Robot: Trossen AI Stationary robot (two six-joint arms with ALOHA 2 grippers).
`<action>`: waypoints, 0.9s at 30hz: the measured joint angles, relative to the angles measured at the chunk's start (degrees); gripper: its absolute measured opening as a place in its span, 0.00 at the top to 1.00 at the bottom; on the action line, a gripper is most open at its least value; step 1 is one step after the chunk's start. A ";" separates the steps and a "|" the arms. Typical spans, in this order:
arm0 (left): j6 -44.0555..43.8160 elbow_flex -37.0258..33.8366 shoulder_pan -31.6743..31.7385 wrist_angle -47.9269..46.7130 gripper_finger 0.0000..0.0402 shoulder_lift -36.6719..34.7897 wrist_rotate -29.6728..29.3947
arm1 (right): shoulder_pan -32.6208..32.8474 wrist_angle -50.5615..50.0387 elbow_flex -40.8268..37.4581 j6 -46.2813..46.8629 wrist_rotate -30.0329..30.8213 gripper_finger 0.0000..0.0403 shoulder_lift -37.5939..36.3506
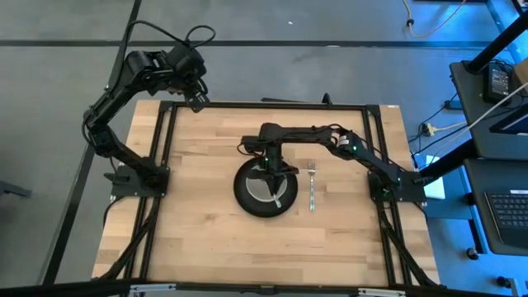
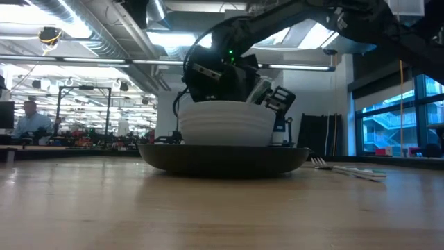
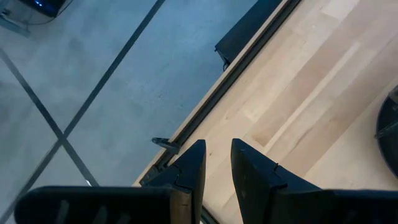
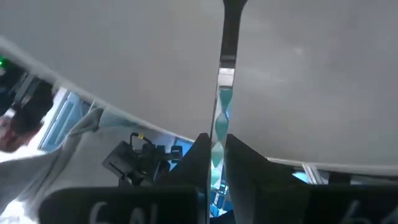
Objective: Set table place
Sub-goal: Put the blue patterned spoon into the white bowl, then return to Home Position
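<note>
**Right Gripper Held a Utensil in the Bowl**

Over the middle of the table (image 1: 206, 239), the right gripper (image 1: 271, 175) was lowered into the white bowl (image 2: 226, 123), its two fingers (image 4: 198, 158) closed on the thin handle of a utensil (image 4: 224, 118) — a pale handle with a teal pattern and a dark far end, running away from the fingers across the bowl's white inner wall. What kind of utensil it was could not be told. In the low view, the gripper's dark body sat just behind and above the bowl's ribbed rim.

The bowl stood on a dark plate (image 2: 222, 158), and the plate lay flat on the light wooden planks near the table's centre. Just beside the plate, on the right arm's side, a fork (image 1: 312, 188) lay on the wood apart from the plate's rim.

The left gripper (image 1: 198, 101) waited well apart from the dishes — at the far left corner of the table, above its black frame, with its fingers (image 3: 252, 171) close together, a narrow gap between them, gripping nothing.

A person (image 2: 28, 119) sat in the room beyond the table.
</note>
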 joint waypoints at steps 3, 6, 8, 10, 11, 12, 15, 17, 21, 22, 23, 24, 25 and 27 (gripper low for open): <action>0.00 0.00 0.00 0.00 0.83 0.00 0.00 | -0.08 2.21 0.00 -0.86 -0.76 0.91 0.00; 0.00 0.00 0.00 0.00 0.83 0.00 0.00 | -0.24 2.20 0.00 -0.85 0.19 0.89 -0.02; 0.00 0.00 0.00 0.00 0.83 0.00 0.00 | -0.26 2.08 0.00 -0.77 0.00 0.86 -0.02; 0.00 0.00 0.00 0.00 0.83 0.00 0.00 | -0.28 2.02 0.00 -0.79 -0.87 0.83 -0.02; 0.00 0.00 0.00 0.00 0.83 0.00 0.00 | -0.32 1.89 0.00 -0.74 -1.29 0.82 -0.06; 0.00 0.00 0.00 0.00 0.83 0.00 0.00 | -0.37 1.84 0.00 -0.57 -1.71 0.80 -0.10; 0.00 0.00 0.00 0.00 0.83 0.00 -0.01 | -0.44 1.85 0.01 0.25 -2.99 0.78 -0.13; 0.00 0.00 0.00 0.00 0.83 0.00 -0.02 | -0.69 1.73 0.61 -1.06 -3.06 0.77 -0.13; 0.02 0.00 0.00 0.06 0.83 0.00 -0.06 | -1.77 0.20 5.09 -3.23 1.34 0.76 -0.13; 0.15 0.00 0.02 0.23 0.83 0.00 -0.22 | -2.10 -1.05 6.93 -3.84 2.93 0.76 -0.13; 0.37 0.00 0.04 0.51 0.83 0.00 -0.33 | -2.45 -2.05 8.95 -4.10 4.15 0.76 -0.13; 0.42 0.00 0.04 0.75 0.83 0.00 -0.38 | -2.77 -2.95 10.87 -4.12 5.30 0.76 -0.19; 0.42 0.00 0.04 0.88 0.83 0.00 -0.39 | -3.02 -3.60 12.57 -4.05 6.44 0.76 -0.24; 0.44 0.00 0.04 0.90 0.83 0.00 -0.40 | -3.26 -3.43 15.58 -4.01 8.03 0.76 -0.25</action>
